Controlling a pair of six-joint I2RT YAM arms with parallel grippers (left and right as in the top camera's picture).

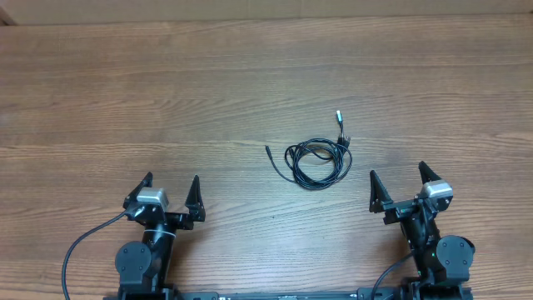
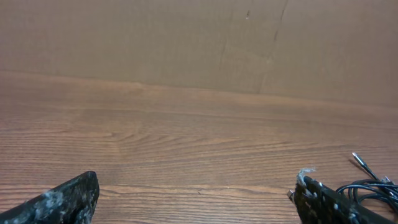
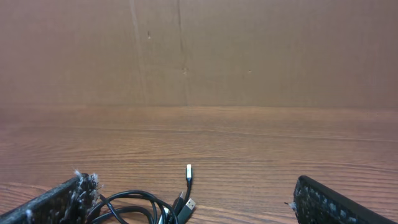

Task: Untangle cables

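Plainly nothing is gripped yet: the left gripper [image 1: 172, 178] and the right gripper [image 1: 397, 170] both stand with jaws spread wide and empty, well above the table [image 1: 166, 83]. The cables [image 1: 316, 158] lie as one small coiled bundle between the two arms, ahead of them and nearer the right one.

A sound start would be for the right gripper to pin the coil. The left could then take a free end, either the silver-tipped plug [image 1: 338, 112] on the far side or the dark plug [image 1: 266, 149] trailing left. It should draw that end out slowly so the loops do not tighten.

How many cords make up the bundle, and where they cross, is too small to tell from overhead. Both wrist views cut the coil off at their lower edges. Perhaps there is a knot near the clustered plugs.
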